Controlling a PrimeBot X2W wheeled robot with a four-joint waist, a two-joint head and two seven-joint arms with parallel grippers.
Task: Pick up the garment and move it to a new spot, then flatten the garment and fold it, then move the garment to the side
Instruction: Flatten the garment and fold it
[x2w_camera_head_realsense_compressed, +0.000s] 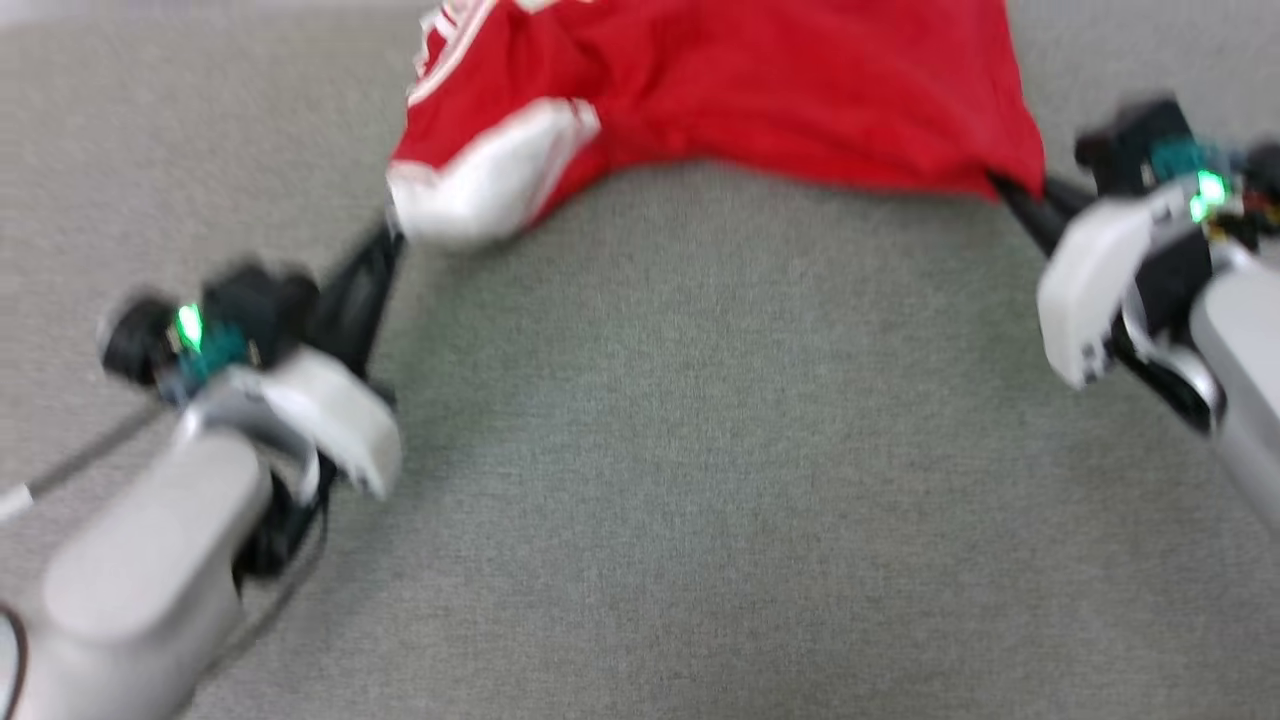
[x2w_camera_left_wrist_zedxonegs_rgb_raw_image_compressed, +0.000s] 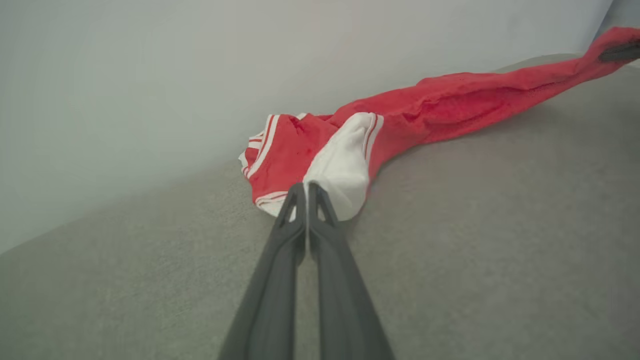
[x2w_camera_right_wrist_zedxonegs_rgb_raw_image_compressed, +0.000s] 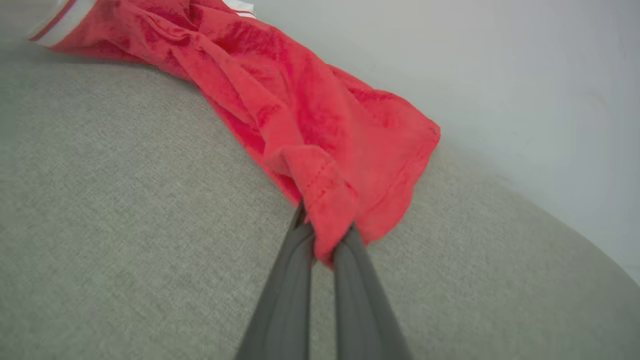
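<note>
While in left pincer (x2w_camera_left_wrist_zedxonegs_rgb_raw_image_compressed: 306, 189), right pincer (x2w_camera_head_realsense_compressed: 1008, 193): garment (x2w_camera_head_realsense_compressed: 780, 90).

Item count, one entry per kind:
- red soft-fabric jersey T-shirt (x2w_camera_head_realsense_compressed: 760, 90): one, with one white short sleeve (x2w_camera_head_realsense_compressed: 480, 185) in view
- grippers: two, the left gripper (x2w_camera_head_realsense_compressed: 392, 238) and the right gripper (x2w_camera_head_realsense_compressed: 998, 183)
- long dark-grey fingers (x2w_camera_left_wrist_zedxonegs_rgb_raw_image_compressed: 280, 280): two per gripper, four in total
- green indicator lights (x2w_camera_head_realsense_compressed: 188, 325): two
- grey woven fabric surface (x2w_camera_head_realsense_compressed: 700, 450): one
- pale plain wall (x2w_camera_left_wrist_zedxonegs_rgb_raw_image_compressed: 150, 75): one
</note>
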